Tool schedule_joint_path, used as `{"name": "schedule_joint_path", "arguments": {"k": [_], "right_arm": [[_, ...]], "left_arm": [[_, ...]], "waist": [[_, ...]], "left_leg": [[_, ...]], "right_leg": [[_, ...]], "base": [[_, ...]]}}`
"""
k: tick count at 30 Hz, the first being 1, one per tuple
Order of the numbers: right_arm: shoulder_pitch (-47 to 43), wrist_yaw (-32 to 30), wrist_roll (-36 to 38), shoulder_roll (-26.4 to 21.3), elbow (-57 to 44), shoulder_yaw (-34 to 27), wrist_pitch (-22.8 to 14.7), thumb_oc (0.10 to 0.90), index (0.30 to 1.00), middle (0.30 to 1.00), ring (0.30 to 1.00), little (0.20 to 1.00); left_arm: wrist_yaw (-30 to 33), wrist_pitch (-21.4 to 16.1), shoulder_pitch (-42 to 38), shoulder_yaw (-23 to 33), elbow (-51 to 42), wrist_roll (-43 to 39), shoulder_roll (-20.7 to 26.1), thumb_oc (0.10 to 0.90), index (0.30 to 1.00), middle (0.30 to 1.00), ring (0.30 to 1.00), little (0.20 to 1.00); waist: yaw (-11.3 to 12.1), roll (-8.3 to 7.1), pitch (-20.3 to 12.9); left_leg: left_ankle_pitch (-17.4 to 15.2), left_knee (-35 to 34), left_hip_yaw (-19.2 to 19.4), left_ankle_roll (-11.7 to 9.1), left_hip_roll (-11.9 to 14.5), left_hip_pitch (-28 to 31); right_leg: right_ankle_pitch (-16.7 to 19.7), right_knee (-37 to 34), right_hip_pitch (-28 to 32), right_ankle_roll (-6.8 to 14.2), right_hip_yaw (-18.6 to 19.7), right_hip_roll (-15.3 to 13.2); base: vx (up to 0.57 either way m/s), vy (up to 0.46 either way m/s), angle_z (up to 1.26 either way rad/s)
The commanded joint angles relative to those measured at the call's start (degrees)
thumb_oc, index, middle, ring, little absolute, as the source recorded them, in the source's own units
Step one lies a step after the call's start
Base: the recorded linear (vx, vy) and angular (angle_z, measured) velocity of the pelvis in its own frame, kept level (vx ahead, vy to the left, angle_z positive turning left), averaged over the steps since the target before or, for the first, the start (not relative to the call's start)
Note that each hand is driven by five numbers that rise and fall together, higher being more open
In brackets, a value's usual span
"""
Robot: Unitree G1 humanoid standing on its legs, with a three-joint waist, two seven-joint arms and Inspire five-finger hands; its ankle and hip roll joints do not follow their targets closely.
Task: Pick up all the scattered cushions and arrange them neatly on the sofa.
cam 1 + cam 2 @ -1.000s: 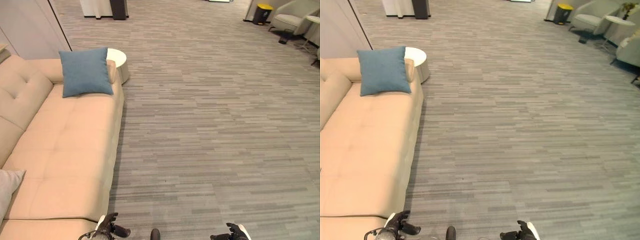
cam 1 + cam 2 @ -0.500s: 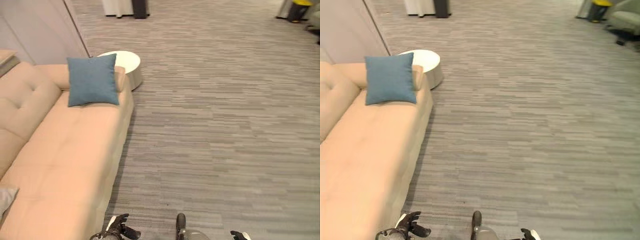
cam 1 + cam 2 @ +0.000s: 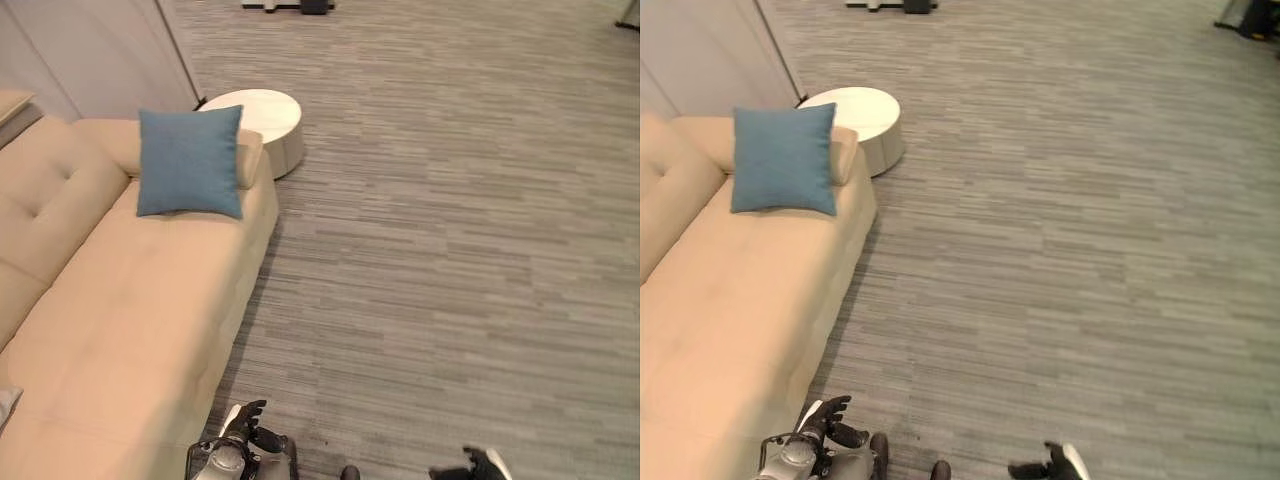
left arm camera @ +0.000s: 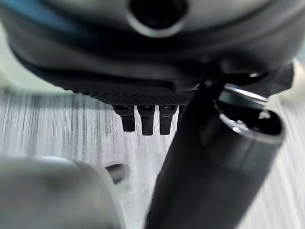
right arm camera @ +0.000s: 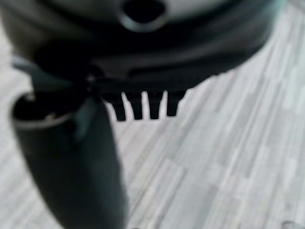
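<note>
Directly below the head camera, grey striped carpet fills most of the scene, with one long beige sofa running along the robot's left side. One blue cushion stands propped upright at the sofa's far end, leaning against the armrest, its bottom edge resting on the seat. A pale corner of fabric shows at the left edge on the near part of the seat; it is cut off, so what it is cannot be told. One round white side table sits on the carpet just beyond the armrest, partly hidden behind the cushion and armrest. A pale wall panel rises behind the sofa.

Both hands sit low at the bottom edge, well apart from the cushion. The left hand hangs beside the sofa's front edge, fingers spread loosely and holding nothing. The right hand is mostly cut off by the frame; its own wrist camera shows fingers pointing out straight over bare carpet, empty. The left wrist camera likewise shows short straight fingers with nothing between them.
</note>
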Motion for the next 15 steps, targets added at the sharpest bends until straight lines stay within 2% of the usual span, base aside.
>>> {"name": "schedule_joint_path", "arguments": {"k": [1,2,3,4,6,7,9,10,11,12,13,15], "right_arm": [[0.4,-1.5,-0.6,-1.7,-4.0,-1.6,-2.4,0.8,0.9,0.9,0.9,0.9],[0.6,-1.3,-0.6,-1.4,-3.7,-1.5,-2.3,0.8,0.9,0.9,0.9,0.9],[1.0,-0.7,-1.3,-0.8,-3.8,-1.2,-2.4,0.8,0.9,0.9,0.9,0.9],[1.0,-0.7,-1.3,-0.8,-3.8,-1.2,-2.4,0.8,0.9,0.9,0.9,0.9],[0.3,-0.4,-1.9,-0.8,-3.8,-1.2,-2.4,0.8,0.9,0.9,0.9,0.9],[-0.2,-0.2,-2.0,-0.9,-4.1,-1.2,-2.5,0.8,0.9,0.9,0.9,0.9],[-0.2,-0.2,-2.0,-0.9,-4.1,-1.2,-2.5,0.8,0.9,0.9,0.9,0.9],[-0.9,-0.2,-1.9,-0.7,-4.5,-0.8,-2.7,0.8,0.9,0.9,0.9,0.9],[-0.9,-0.2,-2.0,-0.6,-4.6,-0.6,-2.8,0.8,0.9,0.9,0.9,0.9],[-1.0,-0.3,-1.8,-0.5,-4.9,-0.2,-2.9,0.8,0.9,0.9,0.9,0.9],[-1.2,-0.2,-1.6,-0.6,-5.3,-0.1,-2.9,0.8,0.9,0.9,0.9,0.9],[-1.2,-0.3,-1.7,-0.6,-5.4,0.0,-2.7,0.8,0.9,0.9,0.9,0.9]], "left_arm": [[0.5,-0.8,0.5,-0.1,0.4,0.3,1.3,0.8,0.9,0.9,0.9,0.9],[0.3,-0.7,0.6,0.0,0.4,0.2,1.6,0.8,0.9,0.9,0.9,0.9],[0.3,-0.7,0.5,0.4,-0.1,0.2,2.1,0.8,0.9,0.9,0.9,0.9],[0.3,-0.6,0.5,0.4,-0.1,0.2,2.1,0.8,0.9,0.9,0.9,0.9],[0.2,-0.7,0.2,0.8,-0.3,0.2,2.5,0.8,0.9,0.9,0.9,0.9],[0.3,-0.7,-0.1,0.6,-0.3,0.3,2.7,0.8,0.9,0.9,0.9,0.9],[0.3,-0.7,-0.1,0.6,-0.3,0.3,2.7,0.8,0.9,0.9,0.9,0.9],[0.4,-0.8,-0.7,-0.4,-0.6,1.4,3.3,0.8,0.9,0.9,0.9,0.9],[0.5,-0.9,-0.8,-0.6,-0.9,1.5,3.3,0.8,0.9,0.9,0.9,0.9],[0.5,-0.9,-1.0,-0.7,-1.3,1.7,3.2,0.8,0.9,0.9,0.9,0.9],[0.4,-1.0,-1.3,-1.0,-1.1,2.1,3.1,0.8,0.9,0.9,0.9,0.9],[0.4,-1.3,-1.7,-1.1,-0.3,2.4,2.7,0.8,0.9,0.9,0.9,0.9]], "waist": [[2.1,-0.45,-2.9],[2.3,-1.14,-3.5],[2.9,-1.92,-4.1],[2.9,-1.82,-4.2],[3.3,-1.85,-4.1],[2.8,-1.33,-3.8],[2.9,-1.32,-3.8],[0.1,0.55,-2.4],[-0.5,0.77,-1.9],[-1.1,0.65,-1.5],[-1.9,0.2,-1.2],[-2.7,-0.09,-0.6]], "left_leg": [[4.7,-0.2,0.6,2.1,-1.1,1.4],[4.0,0.8,0.1,2.7,-1.6,1.5],[2.5,0.9,0.2,3.9,-2.4,3.0],[2.5,0.9,0.2,3.9,-2.2,2.8],[0.9,-0.1,0.9,5.4,-3.2,5.3],[0.5,-0.8,1.0,6.0,-3.1,6.8],[0.5,-0.8,1.0,6.0,-3.1,6.7],[-0.6,-3.0,-1.4,6.8,-3.0,12.4],[-1.1,-3.7,-2.3,6.8,-3.2,13.9],[-2.0,-4.3,-3.6,6.8,-3.7,15.7],[-2.9,-4.8,-5.1,6.7,-4.5,17.3],[-3.9,-5.2,-6.9,6.5,-5.1,19.1]], "right_leg": [[-3.7,3.8,2.8,7.0,4.1,-1.2],[-4.1,4.7,2.9,7.2,4.7,-1.7],[-4.2,10.0,1.9,8.3,4.6,-2.9],[-4.0,10.0,1.7,8.3,4.7,-2.8],[0.1,19.7,-2.4,11.6,2.9,-5.7],[3.9,25.7,-6.1,12.7,2.6,-6.7],[3.9,25.6,-6.1,12.7,2.6,-6.7],[4.6,33.9,-14.0,11.3,2.9,-4.4],[3.4,32.5,-15.6,11.2,2.6,-3.5],[1.7,26.3,-16.8,10.0,1.6,-2.6],[2.2,20.8,-18.4,9.4,3.0,-1.5],[4.6,15.2,-20.0,9.9,4.3,-1.4]], "base": [[0.34,0.091,-0.6],[0.3,0.11,-0.55],[0.3,0.11,-0.4],[0.26,0.14,-0.3],[0.18,0.142,-0.15],[0.13,0.113,-0.27],[0.13,0.1,-0.11],[0.3,0.157,0.31],[0.46,0.144,0.29],[0.4,-0.025,0.25],[0.41,-0.066,0.22],[0.3,-0.081,0.76]]}}
